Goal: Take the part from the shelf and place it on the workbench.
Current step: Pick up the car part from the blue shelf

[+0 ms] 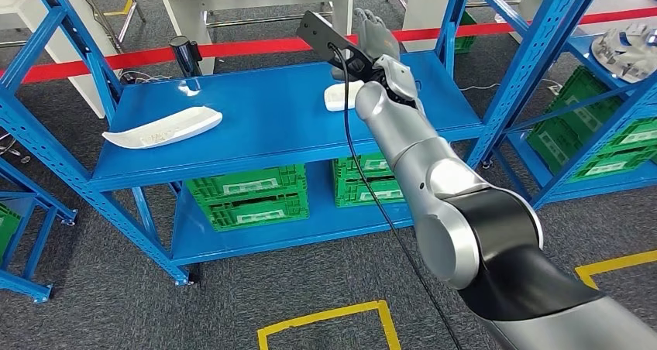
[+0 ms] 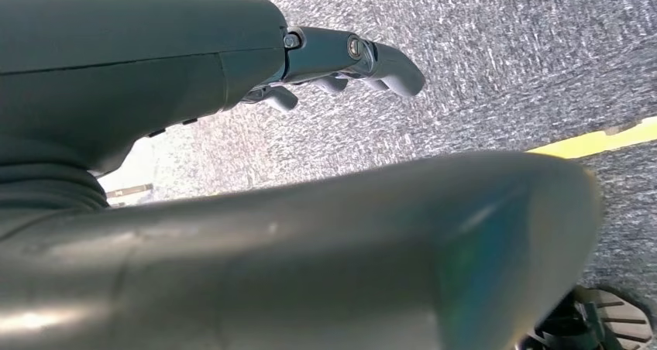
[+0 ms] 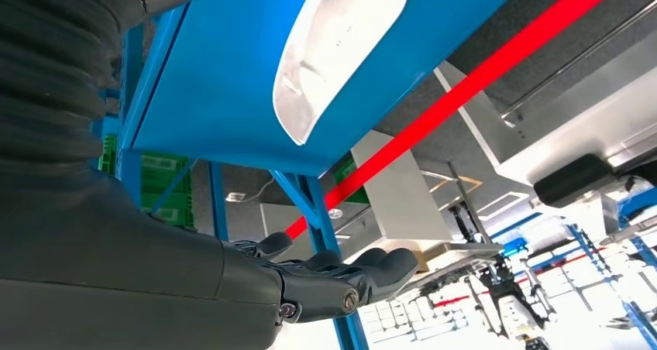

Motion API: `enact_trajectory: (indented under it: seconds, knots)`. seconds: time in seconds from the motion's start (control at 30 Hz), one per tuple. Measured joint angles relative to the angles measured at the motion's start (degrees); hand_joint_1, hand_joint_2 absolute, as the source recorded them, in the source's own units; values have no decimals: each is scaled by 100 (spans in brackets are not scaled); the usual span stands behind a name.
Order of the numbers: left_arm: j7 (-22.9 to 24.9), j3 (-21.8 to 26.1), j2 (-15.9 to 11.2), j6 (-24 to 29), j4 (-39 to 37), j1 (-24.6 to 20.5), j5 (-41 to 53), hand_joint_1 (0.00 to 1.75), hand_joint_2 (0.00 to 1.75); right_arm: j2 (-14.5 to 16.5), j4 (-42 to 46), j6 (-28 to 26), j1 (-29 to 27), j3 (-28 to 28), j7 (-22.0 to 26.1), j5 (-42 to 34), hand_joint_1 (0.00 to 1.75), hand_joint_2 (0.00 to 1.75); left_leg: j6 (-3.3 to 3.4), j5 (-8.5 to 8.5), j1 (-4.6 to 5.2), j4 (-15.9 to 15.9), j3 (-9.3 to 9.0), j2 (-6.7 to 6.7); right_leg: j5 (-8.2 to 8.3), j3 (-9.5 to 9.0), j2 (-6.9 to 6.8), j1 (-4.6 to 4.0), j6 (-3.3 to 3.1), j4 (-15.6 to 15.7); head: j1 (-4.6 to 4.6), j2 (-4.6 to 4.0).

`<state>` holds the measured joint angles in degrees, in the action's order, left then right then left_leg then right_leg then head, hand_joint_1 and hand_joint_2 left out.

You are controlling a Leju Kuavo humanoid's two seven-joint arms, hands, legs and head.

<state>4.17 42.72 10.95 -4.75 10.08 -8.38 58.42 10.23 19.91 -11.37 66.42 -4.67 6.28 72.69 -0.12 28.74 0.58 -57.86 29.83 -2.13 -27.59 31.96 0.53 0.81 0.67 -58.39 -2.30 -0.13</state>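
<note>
Part (image 1: 342,96) lies flat on the blue shelf (image 1: 263,125), not yet lifted — the right hand (image 1: 377,36) hovers over it, fingers apart and empty. Left hand (image 2: 341,63) hangs over the floor, fingers loosely curled, holding nothing. Grasp, carry and placing remain.

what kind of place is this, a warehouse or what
Most likely a factory or warehouse test floor. Blue steel shelving holds white moulded parts, green plastic crates are stacked on the lower shelf, and yellow floor markings and a red barrier tape mark off zones on the grey carpet.
</note>
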Motion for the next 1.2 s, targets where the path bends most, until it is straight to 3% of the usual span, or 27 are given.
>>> enact_trajectory:
  seconds: [0.8, 0.9, 0.97, 1.07, 1.2]
  knots:
    - [-277, 12, -9, 0, 4, -9, -32, 0, 0, 0, 0, 55, -73, -33, 8, -58, 0, 175, 6, 2, 8, -38, 35, 1, 22, 18, -2, 23, 24, 3, 0, 0]
    - [-277, 12, -14, -1, 4, -9, -32, 0, 0, 0, 0, 55, -82, -36, 9, -58, 0, 175, 32, 4, 18, -65, 70, 1, 38, 35, -2, 28, 49, 11, 0, 0]
    - [-279, 12, -19, -1, 4, -9, -32, 0, 0, 0, 0, 55, -86, -39, 9, -55, 0, 175, 88, 14, 13, -45, 110, 0, 80, 49, -2, 26, 85, -29, -1, 0]
    - [-297, 13, -20, -1, 7, -5, -32, 0, 0, 1, 0, 55, -79, -43, 10, -46, 0, 175, 201, 35, -23, 18, 29, 6, 40, 231, -14, 23, 132, -337, -6, 0]
    - [-313, 17, -22, 0, 7, 4, -31, 0, 0, 5, -1, 56, -118, -69, 15, -40, 0, 175, 217, 68, -34, 16, -44, 9, -369, 1061, -26, 25, 171, -1563, -11, 0]
